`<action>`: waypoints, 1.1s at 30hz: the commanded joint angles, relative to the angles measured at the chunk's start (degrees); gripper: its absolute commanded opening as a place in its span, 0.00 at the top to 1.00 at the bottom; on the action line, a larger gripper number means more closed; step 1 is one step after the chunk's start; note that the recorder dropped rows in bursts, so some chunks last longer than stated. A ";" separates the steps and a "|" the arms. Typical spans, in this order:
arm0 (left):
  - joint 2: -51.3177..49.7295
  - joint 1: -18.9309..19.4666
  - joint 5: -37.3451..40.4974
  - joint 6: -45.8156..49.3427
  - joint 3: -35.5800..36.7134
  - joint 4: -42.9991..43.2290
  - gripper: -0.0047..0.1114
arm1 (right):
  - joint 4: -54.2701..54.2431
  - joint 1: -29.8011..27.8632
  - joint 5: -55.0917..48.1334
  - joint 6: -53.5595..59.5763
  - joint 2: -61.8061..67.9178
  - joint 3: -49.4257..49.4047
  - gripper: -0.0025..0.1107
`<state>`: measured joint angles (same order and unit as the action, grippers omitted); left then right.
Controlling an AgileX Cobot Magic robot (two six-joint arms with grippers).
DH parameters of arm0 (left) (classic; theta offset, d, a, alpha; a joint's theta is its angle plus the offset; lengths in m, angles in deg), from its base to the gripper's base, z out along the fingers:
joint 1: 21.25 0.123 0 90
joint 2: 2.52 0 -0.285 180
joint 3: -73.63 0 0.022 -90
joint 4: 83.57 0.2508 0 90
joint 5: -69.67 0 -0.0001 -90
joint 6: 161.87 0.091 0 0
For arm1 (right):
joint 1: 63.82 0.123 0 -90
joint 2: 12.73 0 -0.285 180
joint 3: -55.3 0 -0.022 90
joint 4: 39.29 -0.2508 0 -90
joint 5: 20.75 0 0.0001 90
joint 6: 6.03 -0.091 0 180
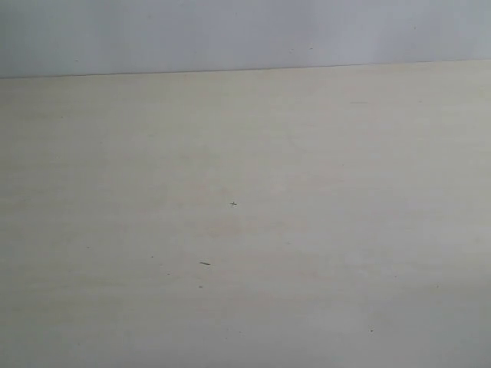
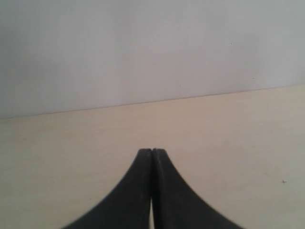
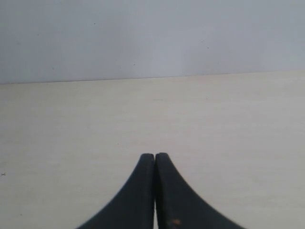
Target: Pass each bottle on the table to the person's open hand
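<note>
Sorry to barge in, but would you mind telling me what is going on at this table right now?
Nothing is being handled at this moment. The table shows only its pale surface and a few dark specks. No bottle and no person's hand appears in any view. The left gripper is shut with its tips pressed together and holds nothing, and the right gripper is the same. Neither arm reaches into the exterior view.
</note>
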<state>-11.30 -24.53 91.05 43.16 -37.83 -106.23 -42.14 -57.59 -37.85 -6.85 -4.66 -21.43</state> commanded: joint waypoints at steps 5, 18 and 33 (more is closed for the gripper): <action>0.28 0.20 -0.14 0.25 1.49 1.05 0.96 | 0.02 -0.27 0.46 0.22 -0.28 -0.15 0.98; 0.22 0.20 -1.42 -30.25 6.01 21.17 0.96 | 0.02 -0.27 0.46 0.22 -0.28 -0.15 0.98; 0.22 0.20 -2.20 -30.01 8.68 22.66 0.96 | -0.10 -0.27 0.46 0.22 -0.28 -0.15 0.98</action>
<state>-11.30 -24.53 89.50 13.44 -29.36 -83.57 -42.14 -57.59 -37.85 -6.85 -4.66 -21.43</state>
